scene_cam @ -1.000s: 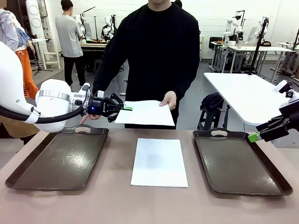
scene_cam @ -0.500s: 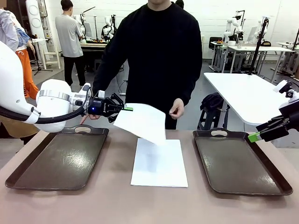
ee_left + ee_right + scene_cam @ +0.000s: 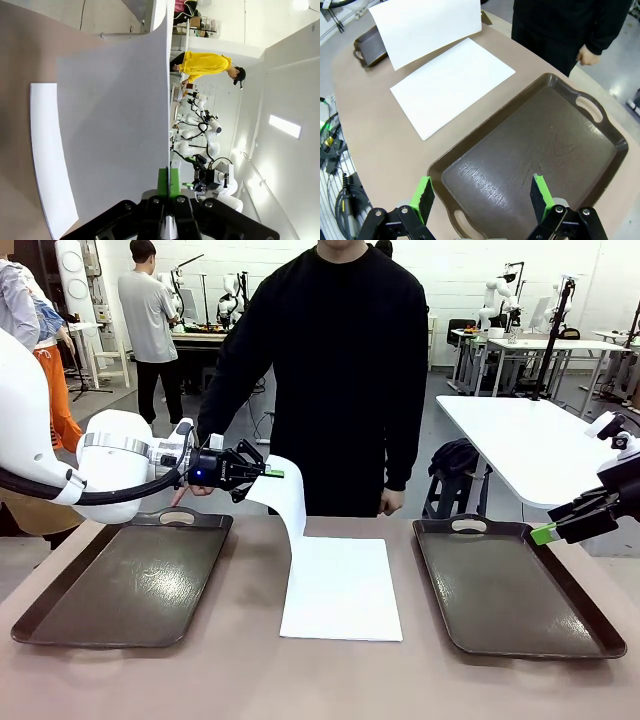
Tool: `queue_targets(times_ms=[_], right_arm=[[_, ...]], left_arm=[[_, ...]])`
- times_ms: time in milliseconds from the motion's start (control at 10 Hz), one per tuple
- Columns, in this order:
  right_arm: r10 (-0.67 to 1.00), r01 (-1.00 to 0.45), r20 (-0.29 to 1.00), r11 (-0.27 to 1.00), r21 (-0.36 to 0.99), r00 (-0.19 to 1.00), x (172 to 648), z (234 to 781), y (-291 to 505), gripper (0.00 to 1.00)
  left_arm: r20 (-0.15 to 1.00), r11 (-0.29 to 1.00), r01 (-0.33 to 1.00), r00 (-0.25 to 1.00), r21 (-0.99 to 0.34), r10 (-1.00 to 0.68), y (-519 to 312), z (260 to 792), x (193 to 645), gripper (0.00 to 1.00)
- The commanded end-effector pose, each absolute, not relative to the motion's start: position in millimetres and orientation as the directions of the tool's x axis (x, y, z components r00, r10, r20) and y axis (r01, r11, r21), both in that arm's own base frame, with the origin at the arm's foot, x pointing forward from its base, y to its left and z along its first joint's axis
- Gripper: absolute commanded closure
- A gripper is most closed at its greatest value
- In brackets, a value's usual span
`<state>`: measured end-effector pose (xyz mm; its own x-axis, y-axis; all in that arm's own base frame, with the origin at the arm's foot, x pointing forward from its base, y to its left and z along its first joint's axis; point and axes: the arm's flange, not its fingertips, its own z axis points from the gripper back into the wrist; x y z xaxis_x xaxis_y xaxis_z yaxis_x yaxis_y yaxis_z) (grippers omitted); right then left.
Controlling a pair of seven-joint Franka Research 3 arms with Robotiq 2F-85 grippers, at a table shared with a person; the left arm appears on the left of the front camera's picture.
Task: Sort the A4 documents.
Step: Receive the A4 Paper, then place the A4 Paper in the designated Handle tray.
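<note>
Front view: Your left gripper (image 3: 266,472) is clamped on the edge of one A4 sheet (image 3: 288,496), above the worktop (image 3: 240,680) at its far side. The sheet droops from the pads towards the far left corner of a second A4 sheet (image 3: 342,588), which lies flat at the centre of the worktop. You cannot tell whether the two touch. A dark brown left tray (image 3: 125,582) and right tray (image 3: 510,590) flank the flat sheet, each apart from it. Your right gripper (image 3: 545,533) hangs at the right tray's far right rim. The person stands at the far edge, one hand (image 3: 392,502) lowered beside the right tray's far handle.

Left wrist view: The green pads (image 3: 163,181) stand together, pinching the sheet's edge. The held sheet spreads away from them, with the flat sheet (image 3: 45,150) beyond on the worktop.

Right wrist view: Your right gripper (image 3: 482,197) has its pads well apart, with nothing between them, above the right tray (image 3: 535,150). Past the tray lie the flat sheet (image 3: 452,85) and the held sheet (image 3: 425,27).
</note>
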<state>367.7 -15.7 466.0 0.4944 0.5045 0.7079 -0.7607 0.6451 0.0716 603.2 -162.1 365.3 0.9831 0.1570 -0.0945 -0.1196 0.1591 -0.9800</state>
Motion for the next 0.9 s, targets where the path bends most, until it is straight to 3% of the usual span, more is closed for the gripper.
queue_targets(times_ms=[0,700,800], right_arm=[[0.501,-0.776,0.724,0.627,0.076,0.475,372,464,-16,0.0],[0.501,-0.776,0.724,0.627,0.076,0.475,372,464,-16,0.0],[0.501,-0.776,0.724,0.627,0.076,0.475,372,464,-16,0.0]], left_arm=[[-0.101,0.157,-0.128,0.981,-0.979,0.165,-162,366,604,1.0],[-0.095,0.159,-0.12,0.983,-0.98,0.157,-162,365,603,0.99],[-0.05,0.169,-0.063,0.996,-0.984,0.08,-149,373,593,0.99]])
